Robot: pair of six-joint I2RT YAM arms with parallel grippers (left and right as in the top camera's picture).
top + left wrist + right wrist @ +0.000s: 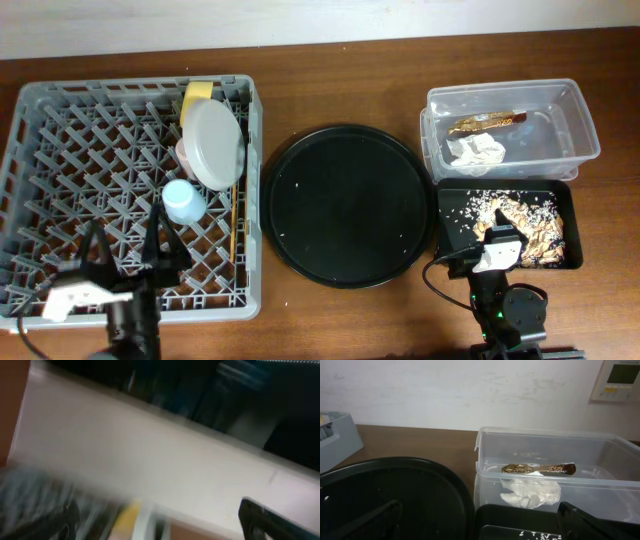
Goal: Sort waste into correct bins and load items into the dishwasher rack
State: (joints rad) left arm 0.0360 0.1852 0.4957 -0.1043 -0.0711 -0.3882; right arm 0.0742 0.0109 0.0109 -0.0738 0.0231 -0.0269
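At the bottom of the overhead frame, the left pincer (pixel 125 246) stands over the near edge of the grey dishwasher rack (pixel 40 130), its fingers spread wide with nothing between them. The right pincer (pixel 479 508), lower right, is spread just as wide and empty, at the near rim of the shallow black tray (pixel 448 225), which holds the tan food scraps (pixel 525 222). In the rack, the chopsticks (pixel 233 225) lie along the right wall and the light-blue cup (pixel 184 200) sits beside them. Farther back come the grey-white plate (pixel 215 145), the pink cup (pixel 186 152) and the yellow bowl (pixel 198 93). A round black tray (pixel 345 205) lies mid-tabletop. Farthest, upper right, the clear tub (pixel 585 120) holds the white napkin (pixel 476 151) and the gold-brown wrapper (pixel 487 122).
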